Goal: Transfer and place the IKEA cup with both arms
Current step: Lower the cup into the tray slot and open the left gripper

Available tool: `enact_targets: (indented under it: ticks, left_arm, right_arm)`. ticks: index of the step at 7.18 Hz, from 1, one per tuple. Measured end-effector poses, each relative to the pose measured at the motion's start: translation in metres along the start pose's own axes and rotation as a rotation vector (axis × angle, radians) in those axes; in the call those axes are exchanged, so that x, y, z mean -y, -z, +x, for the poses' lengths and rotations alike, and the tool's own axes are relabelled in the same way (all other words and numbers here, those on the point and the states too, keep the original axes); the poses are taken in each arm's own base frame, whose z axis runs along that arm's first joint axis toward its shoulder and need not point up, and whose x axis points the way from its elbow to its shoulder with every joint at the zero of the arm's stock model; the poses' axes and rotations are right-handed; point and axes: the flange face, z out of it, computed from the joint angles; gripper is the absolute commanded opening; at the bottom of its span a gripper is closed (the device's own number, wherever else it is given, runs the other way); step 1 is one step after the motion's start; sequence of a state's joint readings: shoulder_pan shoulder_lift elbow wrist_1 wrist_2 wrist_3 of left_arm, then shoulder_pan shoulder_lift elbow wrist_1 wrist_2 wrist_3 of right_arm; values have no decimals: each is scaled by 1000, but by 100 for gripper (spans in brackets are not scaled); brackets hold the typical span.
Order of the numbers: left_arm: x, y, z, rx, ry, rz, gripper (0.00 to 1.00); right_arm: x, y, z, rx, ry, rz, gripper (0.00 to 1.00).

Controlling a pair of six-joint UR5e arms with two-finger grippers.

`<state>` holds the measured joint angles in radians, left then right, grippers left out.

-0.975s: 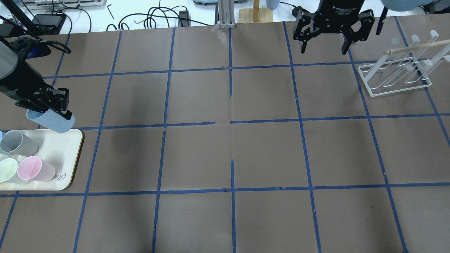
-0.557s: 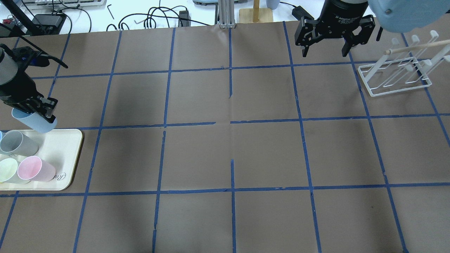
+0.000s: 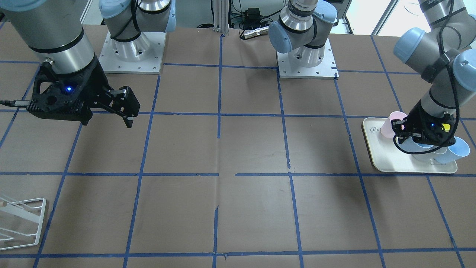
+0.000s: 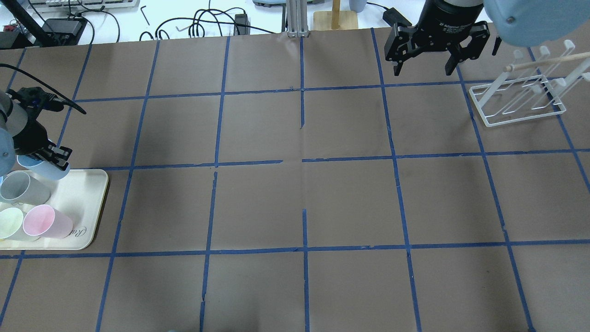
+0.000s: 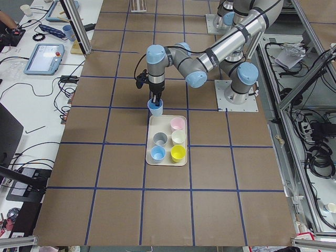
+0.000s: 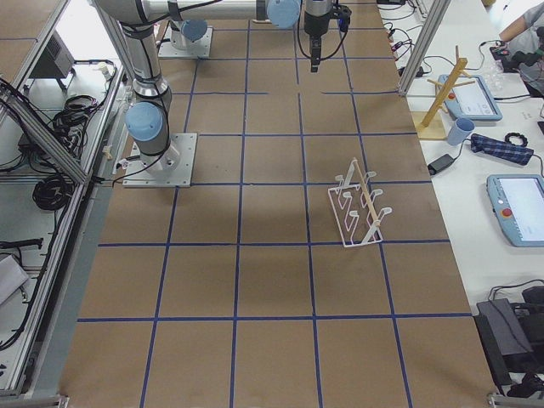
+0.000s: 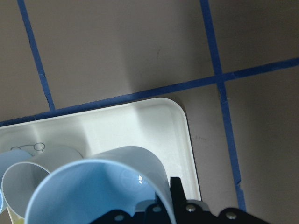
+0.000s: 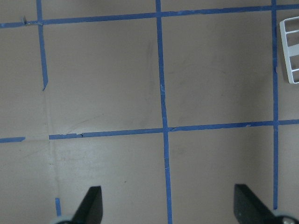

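- Against a second ago, the left hand (image 4: 51, 157) and its cup sit further toward the robot's left in the overhead view, closer over the tray (image 4: 87, 203). The cups on the tray have not moved.
- The right hand (image 4: 421, 69) has barely shifted. It hangs above the table (image 4: 299, 203) near the white rack (image 4: 516, 99), fingers spread wide with nothing between them.
- The IKEA cup (image 4: 50, 170) is pinched by its rim in the left hand, at the tray's edge away from the robot.
- Its long axis runs about vertical, with the mouth up toward the hand and the base down. The left wrist view looks into its deeper blue inside. Whether the base touches the tray, I cannot tell.
- The tray holds five upright cups: a grey cup (image 4: 23, 186), a pink cup (image 4: 46, 221), a pale cup (image 4: 11, 223), a yellow cup (image 5: 178, 153) and a second blue cup (image 5: 157, 153). All look empty from the left side view.
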<state>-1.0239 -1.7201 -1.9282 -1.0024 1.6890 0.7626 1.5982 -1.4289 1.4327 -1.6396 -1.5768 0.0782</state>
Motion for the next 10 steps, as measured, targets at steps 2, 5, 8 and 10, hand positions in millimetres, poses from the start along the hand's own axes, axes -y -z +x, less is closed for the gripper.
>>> enact_targets:
  ticks: [2, 5, 8, 10]
  left_arm:
    - [2, -28, -16, -2, 13, 2, 0]
    - [6, -65, -32, -14, 17, -14, 0]
    - [6, -83, -32, -33, 14, -38, 6]
    - [6, -90, -31, -45, 13, -52, 82]
  right_arm:
    - [-1, 0, -1, 0, 1, -1, 100]
    - [-1, 0, -1, 2, 16, -1, 100]
    - [0, -1, 0, 3, 57, -4, 100]
    - [1, -1, 3, 20, 94, -5, 100]
